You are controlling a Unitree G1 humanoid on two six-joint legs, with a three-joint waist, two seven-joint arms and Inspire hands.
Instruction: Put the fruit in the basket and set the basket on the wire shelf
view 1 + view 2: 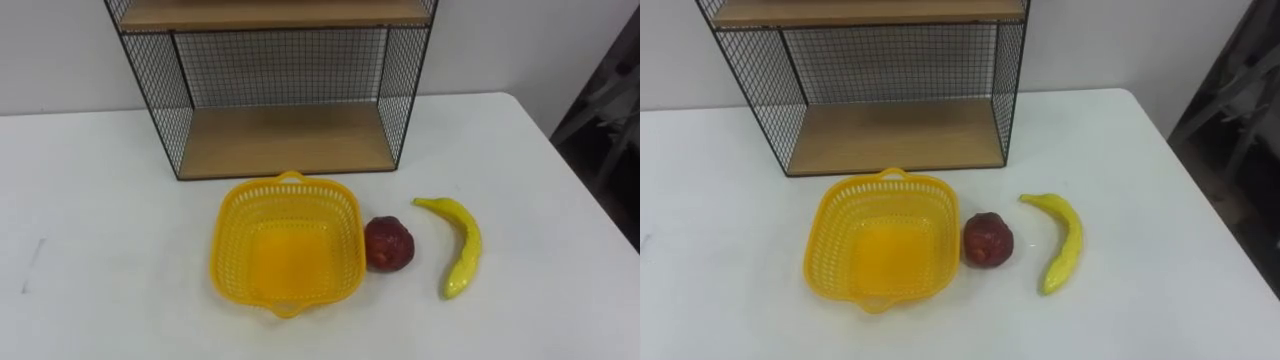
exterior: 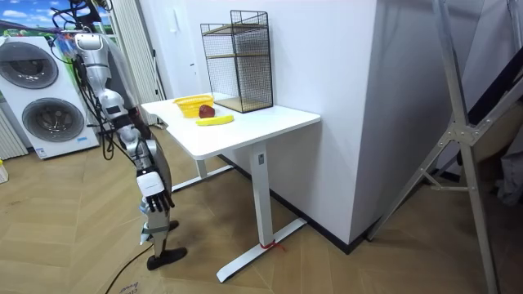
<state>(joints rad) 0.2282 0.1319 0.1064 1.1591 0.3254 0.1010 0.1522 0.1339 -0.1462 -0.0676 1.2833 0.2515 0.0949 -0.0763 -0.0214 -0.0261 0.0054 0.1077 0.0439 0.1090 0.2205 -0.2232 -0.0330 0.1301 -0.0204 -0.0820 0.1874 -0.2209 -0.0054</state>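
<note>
Nothing is loaded yet: the yellow basket [image 1: 230, 218] sits empty in front of the wire shelf [image 1: 285, 140], with the red fruit [image 1: 388, 243] just beside it and the banana [image 1: 458, 245] near, so next we reach for a fruit. The room view adds our right hand [image 2: 153, 186] hanging at our side by the table [image 2: 270, 122]; its fingers are open

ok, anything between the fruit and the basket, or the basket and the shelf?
Nothing visible. The red fruit lies beside the right rim of the yellow basket, the banana just beyond it, with bare table between. The wire shelf stands right behind the basket, open front toward it, lower board bare.
</note>
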